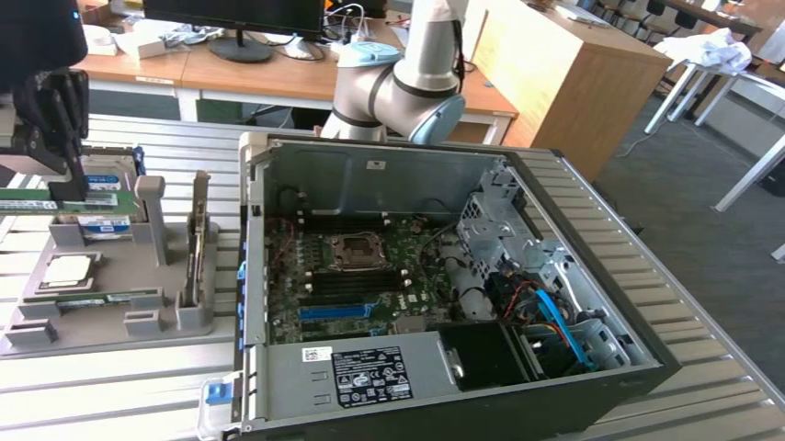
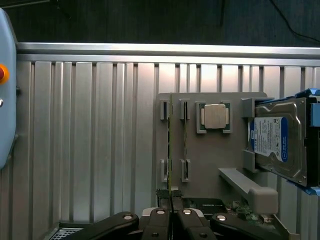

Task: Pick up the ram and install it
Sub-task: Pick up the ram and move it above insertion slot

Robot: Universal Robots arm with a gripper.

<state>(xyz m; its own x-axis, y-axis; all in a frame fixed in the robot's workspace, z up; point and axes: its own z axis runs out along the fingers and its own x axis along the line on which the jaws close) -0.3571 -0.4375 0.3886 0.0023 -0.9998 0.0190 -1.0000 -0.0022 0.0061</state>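
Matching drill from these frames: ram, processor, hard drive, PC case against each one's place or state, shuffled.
1. ram
2. processor
3. hard drive
4. PC case

A. side open, motherboard showing
B. flat in a square pocket of the grey tray
C. gripped in the shut pincer
D. on edge in the tray, blue label

Pairs: 1-C, 2-B, 3-D, 4-A

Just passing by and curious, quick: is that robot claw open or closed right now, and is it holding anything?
The gripper: closed, holding the long, thin green circuit-board ram stick.
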